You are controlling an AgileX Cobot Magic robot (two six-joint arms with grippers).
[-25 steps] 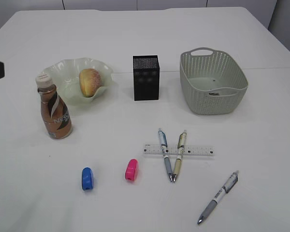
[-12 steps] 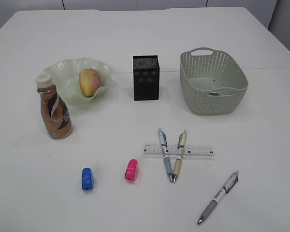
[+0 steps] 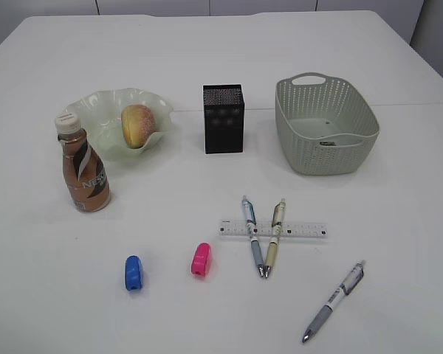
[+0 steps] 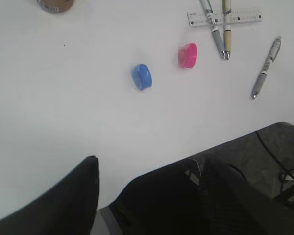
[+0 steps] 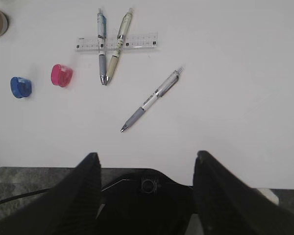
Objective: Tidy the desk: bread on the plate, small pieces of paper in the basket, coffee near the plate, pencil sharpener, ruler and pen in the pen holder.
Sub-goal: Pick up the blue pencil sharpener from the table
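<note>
In the left wrist view the coffee (image 4: pixel 55 5) is cut off by the top edge, only its base showing; in the right wrist view the left edge clips it. The ruler (image 3: pixel 273 229) markings are too fine to read. Inside the basket (image 3: pixel 326 125), a small dark item stays unclear.

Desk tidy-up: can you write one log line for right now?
bread: on plate | coffee: beside plate | ruler: under two pens | left gripper: open | right gripper: open
</note>
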